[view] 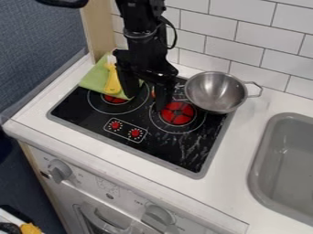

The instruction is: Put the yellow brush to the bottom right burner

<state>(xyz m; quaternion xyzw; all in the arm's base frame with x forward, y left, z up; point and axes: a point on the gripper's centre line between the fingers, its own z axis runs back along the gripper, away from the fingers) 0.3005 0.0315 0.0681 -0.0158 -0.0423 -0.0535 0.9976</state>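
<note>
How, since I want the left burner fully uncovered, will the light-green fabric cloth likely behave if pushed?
The light-green fabric cloth looks thin and limp, so it would probably bunch rather than slide stiffly. The yellow, white-tipped brush lies on it and may shift too.

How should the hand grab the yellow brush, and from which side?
I'd take the yellow brush by its handle, coming from above, with the hand closing across the two long sides. The handle lies along the green cloth, longer than wide, its broad end toward the camera, so gripping across its width looks surest.
</note>
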